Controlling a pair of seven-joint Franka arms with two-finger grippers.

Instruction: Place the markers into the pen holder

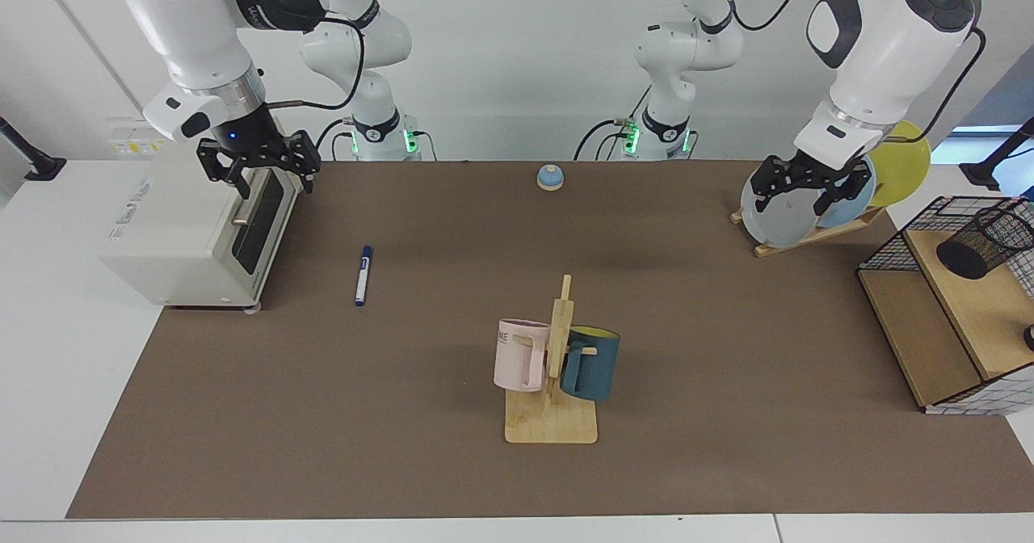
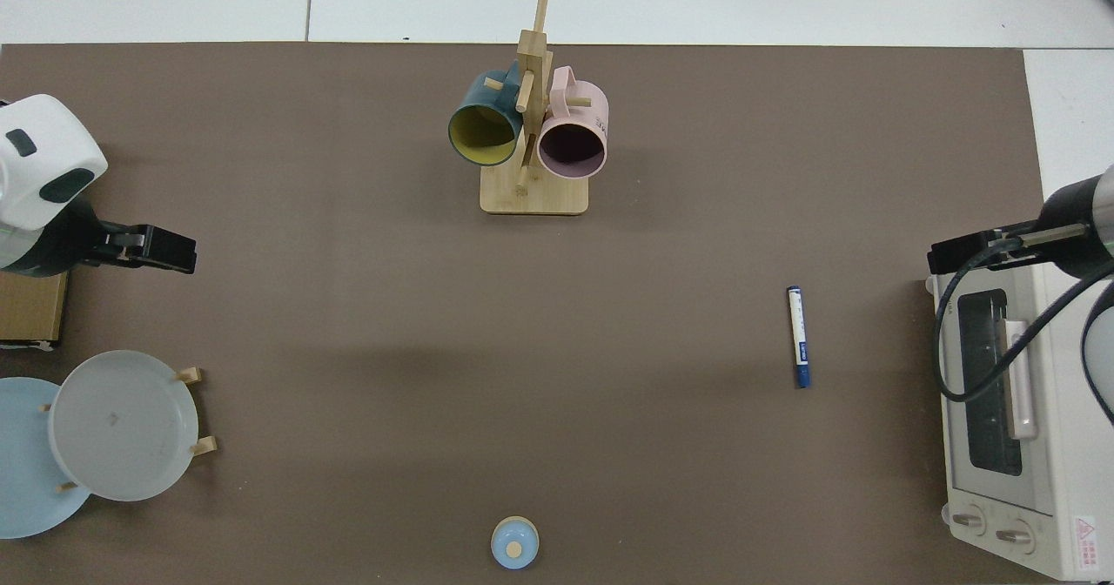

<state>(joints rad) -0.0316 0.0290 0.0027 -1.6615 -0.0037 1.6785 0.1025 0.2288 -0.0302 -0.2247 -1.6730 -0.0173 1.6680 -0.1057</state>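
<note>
We go for marker (image 1: 363, 275) with right gripper (image 1: 257, 173): descend over barrel middle, fingers across its width, pinch, lift level. Right gripper spread, empty, high over toaster oven (image 1: 194, 232); marker flat on mat, well apart from it, toward table centre. Left gripper (image 1: 808, 191) spread, waits by plate rack (image 1: 796, 236). Pen holder (image 1: 984, 242) on its side in wire shelf (image 1: 941, 317), far end from marker.

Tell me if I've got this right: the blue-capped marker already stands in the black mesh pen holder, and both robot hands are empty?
Not quite. The facing view shows the marker lying flat on the brown mat near the toaster oven, far from the pen holder. Both hands, right and left, are indeed empty.
</note>
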